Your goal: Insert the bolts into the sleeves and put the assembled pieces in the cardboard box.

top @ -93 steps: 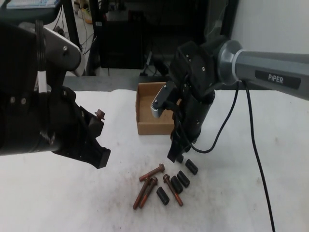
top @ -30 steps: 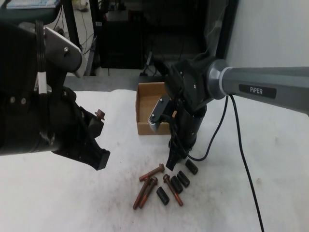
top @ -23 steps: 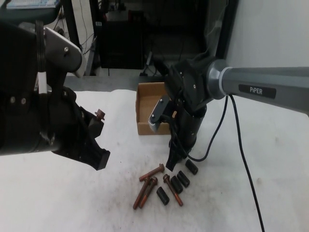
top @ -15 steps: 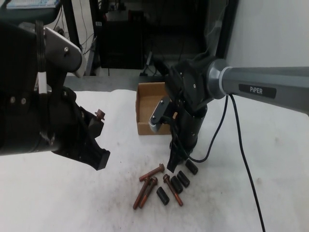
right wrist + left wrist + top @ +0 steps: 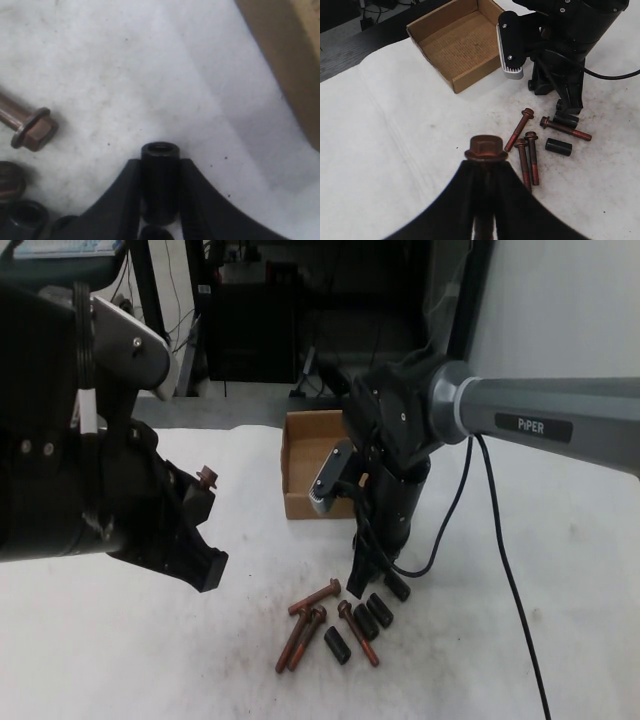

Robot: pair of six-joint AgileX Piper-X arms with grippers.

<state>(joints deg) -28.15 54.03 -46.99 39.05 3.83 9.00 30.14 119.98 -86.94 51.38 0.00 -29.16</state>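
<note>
Right gripper: lowered, fingers now pinching one sleeve (insertion likely comes next). Left gripper: unmoved, clamped on a bolt, head outward.

One short white printed word is seen on the right arm's grey forearm tube, up & back from the right gripper. No other lettering, nos. or signs can be made out.

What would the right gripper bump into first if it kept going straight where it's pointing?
Probably the white bench: the right gripper points down at it holding a black sleeve, whose end would touch first. The nearest bolt lies off to the side.
</note>
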